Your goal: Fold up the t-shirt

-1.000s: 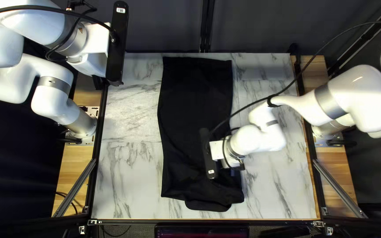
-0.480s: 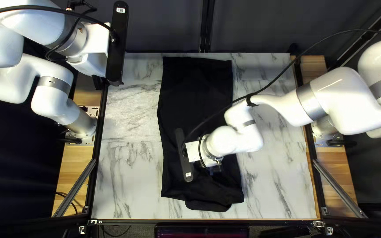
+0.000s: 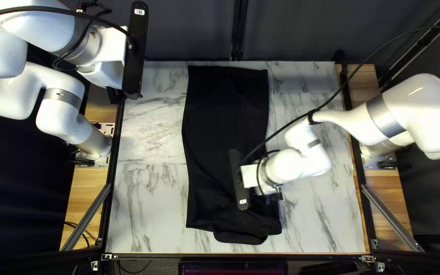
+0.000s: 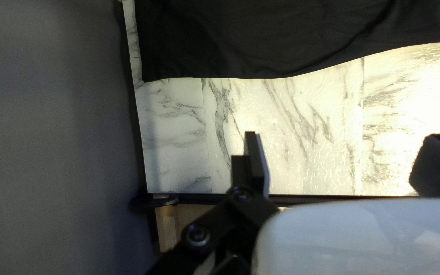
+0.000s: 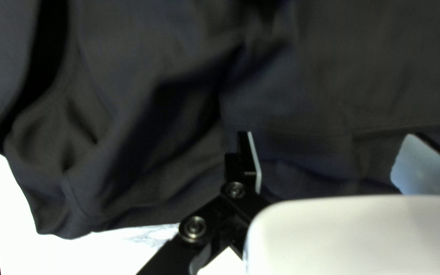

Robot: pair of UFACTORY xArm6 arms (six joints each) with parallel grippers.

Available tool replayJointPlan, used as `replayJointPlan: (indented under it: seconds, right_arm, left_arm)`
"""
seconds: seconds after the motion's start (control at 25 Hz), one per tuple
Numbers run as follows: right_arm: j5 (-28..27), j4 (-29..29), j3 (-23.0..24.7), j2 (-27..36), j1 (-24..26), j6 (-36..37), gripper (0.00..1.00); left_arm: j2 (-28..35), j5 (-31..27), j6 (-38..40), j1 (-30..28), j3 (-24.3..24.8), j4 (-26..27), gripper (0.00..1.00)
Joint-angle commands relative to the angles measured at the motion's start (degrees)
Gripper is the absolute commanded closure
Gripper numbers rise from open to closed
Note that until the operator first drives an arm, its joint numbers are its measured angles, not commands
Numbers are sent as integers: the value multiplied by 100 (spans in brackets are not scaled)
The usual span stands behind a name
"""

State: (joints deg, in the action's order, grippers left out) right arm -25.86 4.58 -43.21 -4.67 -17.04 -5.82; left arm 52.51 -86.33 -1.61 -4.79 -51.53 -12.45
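Marble-look table (image 3: 148, 203), dark curtain (image 3: 189, 30) behind. Black t-shirt (image 3: 225, 112) lies in the middle of the top left view, long narrow strip running from the table's far edge down toward the near edge. Upper part fairly smooth, lower end rumpled, rounded bit of cloth sticking out at bottom. Right gripper (image 3: 253, 177) over the lower half of the shirt, right of its middle; in its wrist view fingers spread wide (image 5: 337, 158), creased cloth below and ahead, contact can't tell. Left gripper (image 3: 112, 71) at upper left, by the table's left edge; fingers spread (image 4: 345, 158), nothing pinched, tabletop showing between them, shirt edge ahead. Right arm (image 3: 413, 112) reaches in from the right. Black cable (image 3: 350, 79) arcs over the shirt's right side. Screen (image 3: 232, 268) at bottom center.
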Motion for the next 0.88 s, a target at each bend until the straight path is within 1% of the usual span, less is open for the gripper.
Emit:
replayJointPlan:
  seconds: [0.04, 0.08, 0.12, 0.16, 0.2, 0.52, 0.56, 0.64, 0.68, 0.72, 0.76, 0.8, 0.84, 0.88]
  right_arm:
    - [-13, 1603, 341, 653, 66, 828, 0]
    - [5, 2038, 441, 804, -21, 916, 0]
    - [23, 2299, 489, 879, -77, 958, 0]
    - [59, 2620, 587, 1065, -219, 851, 0]
    - [99, 2732, 651, 1162, -277, 786, 0]
    - [99, 2732, 651, 1162, -277, 786, 0]
    - [107, 2877, 658, 1126, -269, 973, 0]
    - [117, 3485, 450, 760, -331, 1537, 0]
    - [153, 3708, 381, 633, -385, 1690, 0]
    - [230, 3921, 347, 536, -450, 1833, 0]
    - [343, 4292, 310, 406, -540, 2096, 0]
    - [405, 4500, 303, 354, -582, 2254, 0]
    - [493, 4861, 304, 290, -631, 2550, 0]
    - [532, 5102, 304, 248, -644, 2765, 0]
  left_arm:
    - [0, 0, 0, 0, 0, 0, 0]
    - [0, 0, 0, 0, 0, 0, 0]
    - [0, 0, 0, 0, 0, 0, 0]
    - [0, 0, 0, 0, 0, 0, 0]
    - [0, 0, 0, 0, 0, 0, 0]
    - [0, 0, 0, 0, 0, 0, 0]
    - [0, 0, 0, 0, 0, 0, 0]
    - [0, 0, 0, 0, 0, 0, 0]
    - [0, 0, 0, 0, 0, 0, 0]
    - [0, 0, 0, 0, 0, 0, 0]
    - [0, 0, 0, 0, 0, 0, 0]
    - [0, 0, 0, 0, 0, 0, 0]
    - [0, 0, 0, 0, 0, 0, 0]
    - [0, 0, 0, 0, 0, 0, 0]
